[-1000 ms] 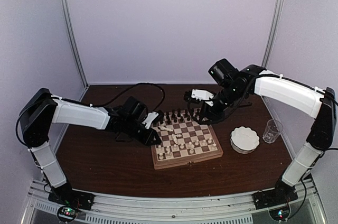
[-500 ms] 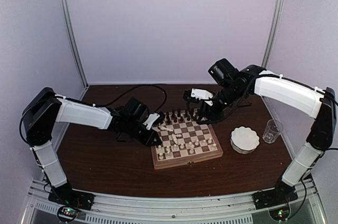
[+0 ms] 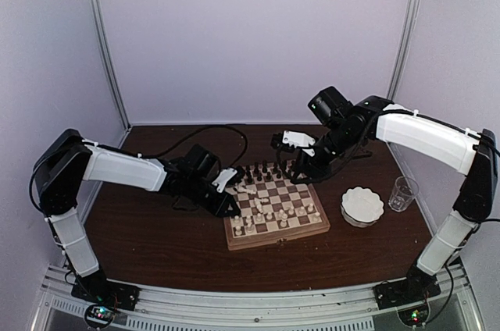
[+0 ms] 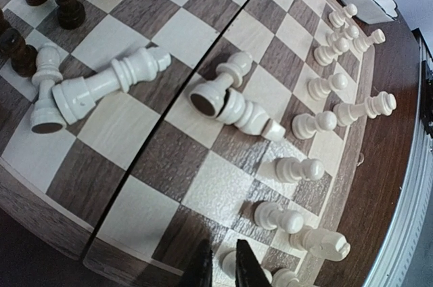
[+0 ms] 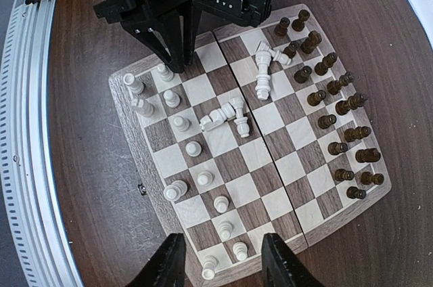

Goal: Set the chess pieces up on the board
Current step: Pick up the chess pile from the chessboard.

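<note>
The left arm has edged slightly toward the board [image 3: 273,239] since a second ago. The left fingers [image 4: 203,272] are almost closed, tips low over its edge row, with a white pawn [image 4: 227,263] in the slim gap; whether they pinch it I cannot tell. Toppled white pieces [image 4: 111,85] lie beyond them. The right fingers [image 5: 281,263] hover part open and empty above the board.

Place: robot test cell in a lab
Enclosure: plain pale lilac wall panels [image 3: 250,34] on three sides, joined by aluminium posts [image 3: 105,42]
Fittings: left arm [image 3: 117,169] and right arm [image 3: 422,132], white and black, mounted on an aluminium rail [image 3: 250,311] at the near edge of a dark brown table [image 3: 156,253]
Wiring: black cable [image 3: 195,132] looped loose across the tabletop
</note>
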`<state>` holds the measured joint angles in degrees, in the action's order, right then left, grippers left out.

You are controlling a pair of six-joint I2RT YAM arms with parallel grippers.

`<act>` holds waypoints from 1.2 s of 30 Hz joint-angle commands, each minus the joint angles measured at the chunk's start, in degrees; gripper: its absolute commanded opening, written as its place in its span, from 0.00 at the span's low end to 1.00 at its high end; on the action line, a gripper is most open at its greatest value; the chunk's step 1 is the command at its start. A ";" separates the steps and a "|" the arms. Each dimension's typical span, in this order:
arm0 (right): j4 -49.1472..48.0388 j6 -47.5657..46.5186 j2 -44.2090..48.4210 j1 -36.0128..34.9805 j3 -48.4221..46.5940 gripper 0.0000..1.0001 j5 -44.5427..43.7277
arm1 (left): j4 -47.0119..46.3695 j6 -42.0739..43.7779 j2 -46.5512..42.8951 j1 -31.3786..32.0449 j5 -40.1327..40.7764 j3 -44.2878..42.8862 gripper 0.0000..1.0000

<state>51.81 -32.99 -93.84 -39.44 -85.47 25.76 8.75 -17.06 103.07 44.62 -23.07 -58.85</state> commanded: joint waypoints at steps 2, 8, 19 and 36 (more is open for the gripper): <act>-0.12 0.25 -0.54 0.34 -0.60 0.41 0.80 | -2.02 -0.42 1.17 -0.44 -0.95 -0.48 0.14; -0.68 -0.02 -1.93 0.34 -0.27 0.41 0.88 | -0.48 -0.63 -0.08 -0.42 4.10 -1.18 0.17; 0.42 -6.99 -17.66 0.42 -8.06 0.33 6.08 | 1.69 0.99 -13.52 -0.94 16.91 0.16 0.38; 3.38 -10.16 -30.66 -0.30 -18.41 0.35 5.48 | -1.64 -3.86 -24.75 -2.24 21.31 6.95 0.62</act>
<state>53.04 -41.43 -122.67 -39.40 -102.48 30.26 8.80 -19.90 80.60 42.78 -2.61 -52.23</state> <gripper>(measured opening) 0.349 0.626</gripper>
